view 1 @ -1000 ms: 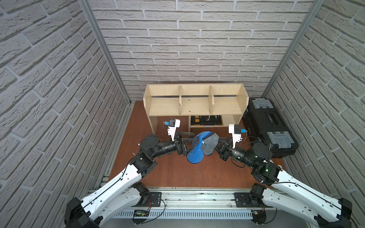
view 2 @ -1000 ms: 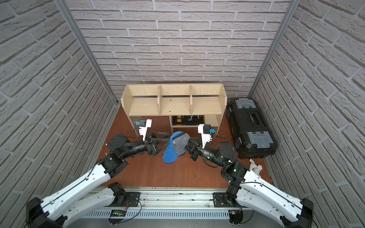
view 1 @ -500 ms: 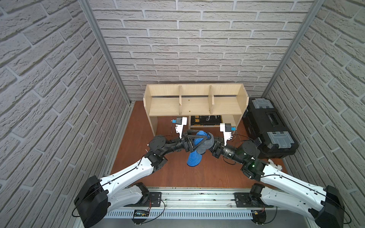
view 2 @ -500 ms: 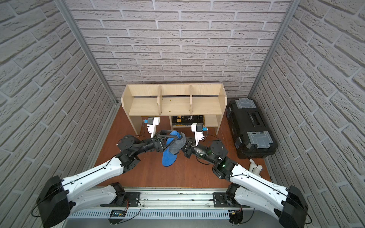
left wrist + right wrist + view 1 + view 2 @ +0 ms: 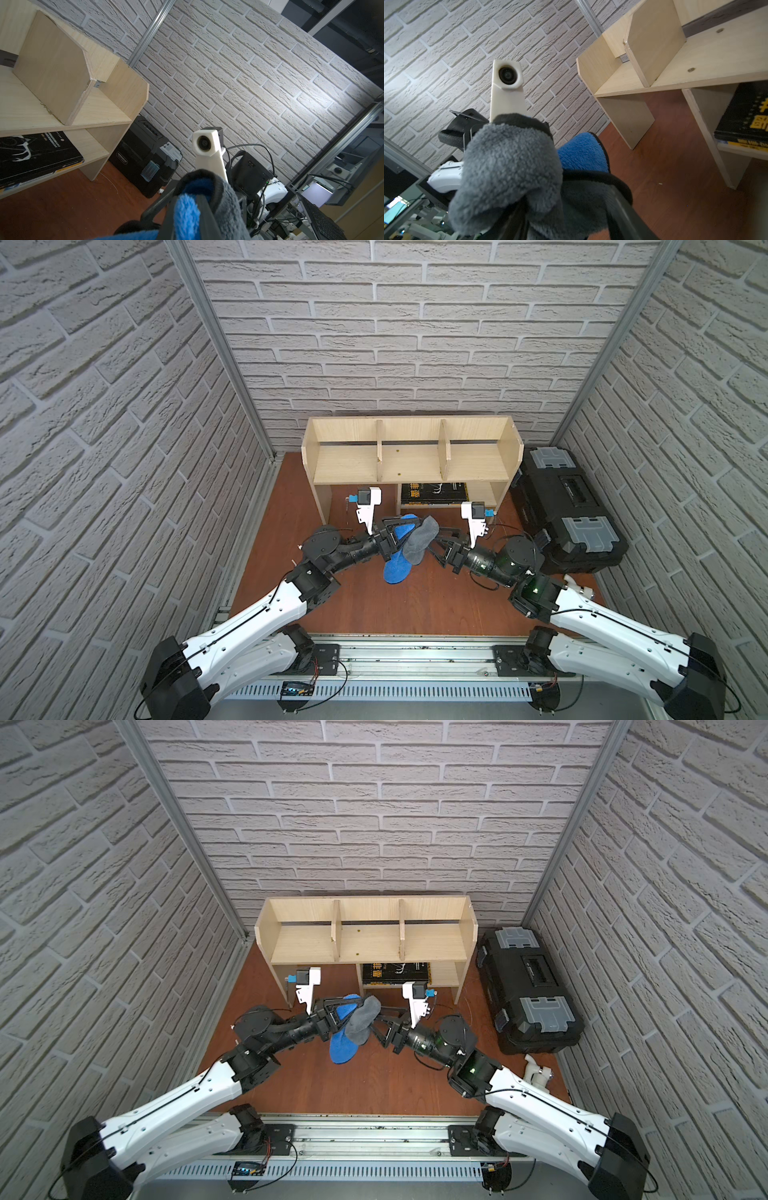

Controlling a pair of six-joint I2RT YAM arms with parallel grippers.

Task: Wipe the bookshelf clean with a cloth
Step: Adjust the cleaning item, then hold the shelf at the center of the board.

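Note:
The cloth (image 5: 400,562), blue on one side and grey on the other, hangs in mid-air over the brown floor in front of the bookshelf (image 5: 409,464) in both top views. My left gripper (image 5: 404,533) is shut on its blue fold, and the left wrist view shows that fold (image 5: 187,212) pinched between the fingers. My right gripper (image 5: 432,544) faces it from the other side with its jaws spread apart. The grey pile (image 5: 508,162) still lies between and over the right fingers (image 5: 620,203). The pale shelf's upper board (image 5: 365,942) is bare.
A black book (image 5: 432,492) lies on the small lower shelf. A black toolbox (image 5: 569,506) with grey latches stands right of the shelf. A small white part (image 5: 538,1075) lies on the floor near the right arm. Brick walls close in three sides.
My left gripper has reached the cloth and shut on it. My right gripper, shut on the cloth before, has opened its jaws and sunk slightly.

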